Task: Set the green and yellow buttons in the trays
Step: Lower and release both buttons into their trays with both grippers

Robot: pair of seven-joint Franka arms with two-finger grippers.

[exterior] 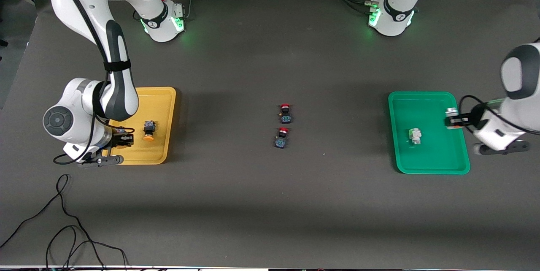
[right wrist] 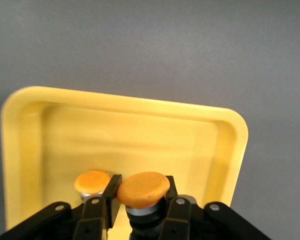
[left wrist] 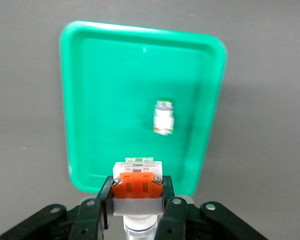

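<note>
My right gripper (exterior: pixel 122 140) (right wrist: pixel 141 192) is shut on a dark-bodied button with a yellow-orange cap (right wrist: pixel 143 189), over the yellow tray (exterior: pixel 160 102) (right wrist: pixel 140 135). A second yellow-capped button (exterior: pixel 148 131) (right wrist: pixel 92 181) lies in that tray. My left gripper (exterior: pixel 452 118) (left wrist: pixel 138 187) is shut on a white button with an orange-red block (left wrist: pixel 138 181), over the edge of the green tray (exterior: pixel 422 106) (left wrist: pixel 115 75). A white-and-silver button (exterior: pixel 415 136) (left wrist: pixel 164 116) lies inside the green tray.
Two dark switches with red caps (exterior: pixel 285 113) (exterior: pixel 282 138) sit mid-table between the trays, one nearer the front camera than the other. Black cables (exterior: pixel 63 220) trail on the table near the front edge at the right arm's end.
</note>
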